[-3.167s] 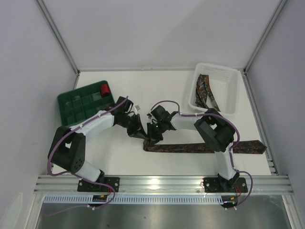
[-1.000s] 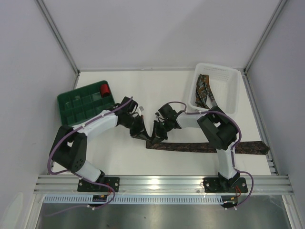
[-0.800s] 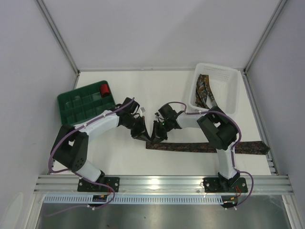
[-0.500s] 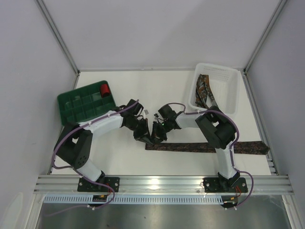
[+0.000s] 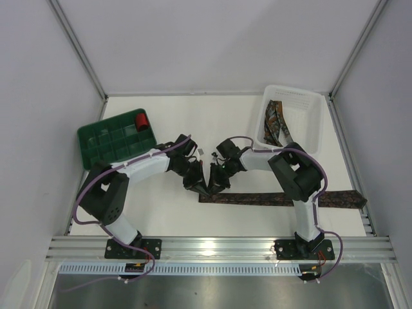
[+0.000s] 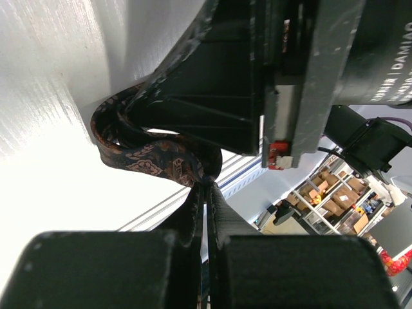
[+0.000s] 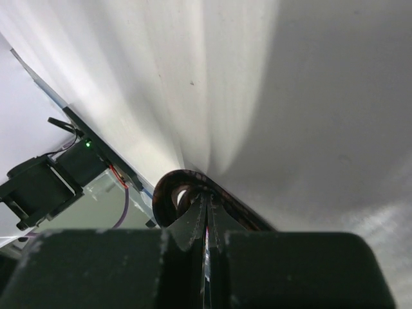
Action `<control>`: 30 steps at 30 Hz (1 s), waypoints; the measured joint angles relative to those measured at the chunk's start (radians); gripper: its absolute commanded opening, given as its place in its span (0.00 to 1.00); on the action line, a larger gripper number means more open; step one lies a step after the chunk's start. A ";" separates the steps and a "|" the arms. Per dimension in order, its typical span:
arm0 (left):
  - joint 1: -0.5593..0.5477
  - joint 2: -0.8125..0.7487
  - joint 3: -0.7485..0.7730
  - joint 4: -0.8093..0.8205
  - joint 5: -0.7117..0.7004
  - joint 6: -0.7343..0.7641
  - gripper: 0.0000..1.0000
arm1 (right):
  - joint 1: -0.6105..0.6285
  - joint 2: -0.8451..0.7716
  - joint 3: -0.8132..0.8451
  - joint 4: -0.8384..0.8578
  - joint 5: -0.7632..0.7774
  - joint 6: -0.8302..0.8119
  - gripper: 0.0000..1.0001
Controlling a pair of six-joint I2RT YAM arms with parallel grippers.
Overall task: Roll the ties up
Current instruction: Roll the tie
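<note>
Top view, tie (image 5: 277, 199): lies flat along the near part of the table (image 5: 212, 122), its pointed end far right, its left end curled up between the two grippers.
Top view, left gripper (image 5: 199, 187): jaws pinched together at the curled end, from the left.
Top view, right gripper (image 5: 212, 187): jaws pinched together at the same end, just beside the left one.
Top view, other ties (image 5: 277, 125): heaped in the white basket (image 5: 315, 122), far right.
Top view, green tray (image 5: 106, 145): far left, a red roll (image 5: 141, 120) in one back compartment.
Left wrist view, left gripper (image 6: 206, 188): fingers closed tight on the tie (image 6: 151, 154), whose patterned fabric loops round above the tips.
Right wrist view, right gripper (image 7: 206, 196): fingers closed tight on the tie (image 7: 168, 190), a small loop of it curling left of the tips on the white table.
</note>
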State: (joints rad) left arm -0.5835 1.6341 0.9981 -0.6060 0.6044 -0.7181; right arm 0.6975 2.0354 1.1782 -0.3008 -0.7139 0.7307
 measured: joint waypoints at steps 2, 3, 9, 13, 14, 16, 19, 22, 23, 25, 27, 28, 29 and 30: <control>0.000 0.002 0.000 0.000 -0.001 0.000 0.00 | -0.005 -0.008 0.001 -0.019 0.012 -0.010 0.03; 0.000 0.002 0.001 0.000 -0.001 0.000 0.01 | -0.006 -0.013 0.001 -0.030 0.018 -0.016 0.03; 0.000 0.003 0.013 -0.005 -0.007 0.000 0.00 | -0.011 -0.034 0.001 -0.074 0.044 -0.047 0.03; 0.000 0.003 0.024 -0.005 -0.008 0.000 0.00 | -0.016 -0.054 0.000 -0.107 0.070 -0.064 0.02; 0.000 0.003 0.025 -0.005 -0.008 0.000 0.00 | -0.019 -0.064 0.000 -0.117 0.079 -0.071 0.02; -0.001 0.003 0.026 -0.006 -0.008 0.000 0.01 | -0.026 -0.093 -0.003 -0.137 0.097 -0.082 0.02; -0.003 0.011 0.033 -0.008 -0.008 0.001 0.00 | -0.039 -0.144 -0.018 -0.155 0.119 -0.096 0.02; -0.006 0.026 0.044 -0.008 -0.008 0.001 0.01 | -0.048 -0.186 -0.043 -0.159 0.135 -0.103 0.02; -0.008 0.031 0.048 -0.008 -0.008 0.001 0.00 | -0.050 -0.192 -0.050 -0.159 0.138 -0.104 0.02; -0.013 0.037 0.056 -0.009 -0.008 0.001 0.00 | -0.051 -0.194 -0.067 -0.157 0.142 -0.103 0.02; -0.019 0.045 0.065 -0.009 -0.008 0.001 0.01 | -0.051 -0.194 -0.088 -0.155 0.143 -0.103 0.02; -0.021 0.049 0.071 -0.009 -0.008 0.001 0.00 | -0.051 -0.194 -0.100 -0.155 0.144 -0.103 0.02; -0.024 0.052 0.074 -0.008 -0.008 0.001 0.00 | -0.051 -0.194 -0.111 -0.154 0.146 -0.103 0.02; -0.027 0.057 0.078 -0.008 -0.008 0.001 0.01 | -0.051 -0.194 -0.120 -0.155 0.148 -0.103 0.02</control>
State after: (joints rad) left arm -0.6102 1.6909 1.0760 -0.6144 0.5964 -0.7174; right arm 0.6464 1.8416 1.0584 -0.4557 -0.5655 0.6277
